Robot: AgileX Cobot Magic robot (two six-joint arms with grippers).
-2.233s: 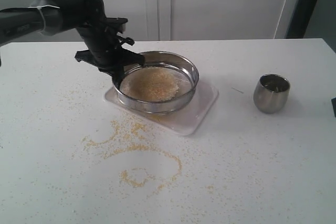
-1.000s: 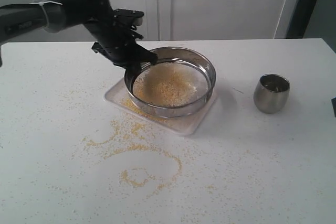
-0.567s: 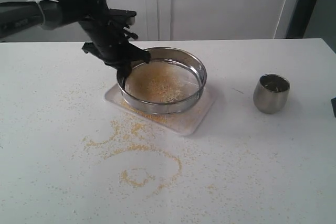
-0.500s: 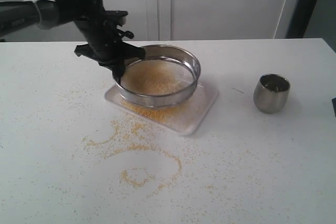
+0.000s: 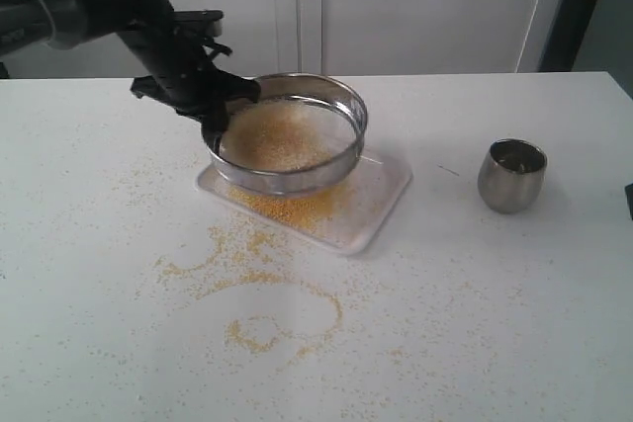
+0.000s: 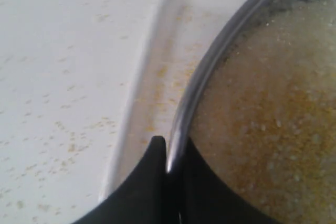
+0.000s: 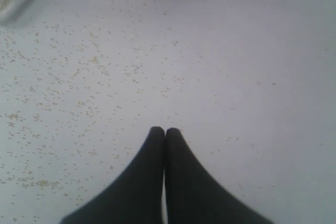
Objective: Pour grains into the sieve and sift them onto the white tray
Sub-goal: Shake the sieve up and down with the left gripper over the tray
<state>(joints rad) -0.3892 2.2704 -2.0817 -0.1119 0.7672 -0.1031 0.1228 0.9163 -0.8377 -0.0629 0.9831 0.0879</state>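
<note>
- Two black hands were in view. The left hand (image 5: 212, 128) was clenched on the left rim of the wide round shiny steel sieve (image 5: 289, 183), one finger inside the ring and one outside.
- The sieve hung over the left part of the shallow glossy white rectangular tray (image 5: 384, 188), seemingly clear of it.
- Mixed golden-yellow and pale whitish grains (image 5: 282, 135) covered its mesh, and a yellow patch of fine meal (image 5: 297, 208) lay on the tray beneath.
- More loose meal (image 5: 269, 289) was scattered in curls across the white bench (image 5: 495, 323).
- The small rounded steel cup (image 5: 511, 176) stood upright, well apart to the right.
- The right hand (image 7: 165, 130) was clenched on nothing, its fingers touching, above the speckled bench.
</note>
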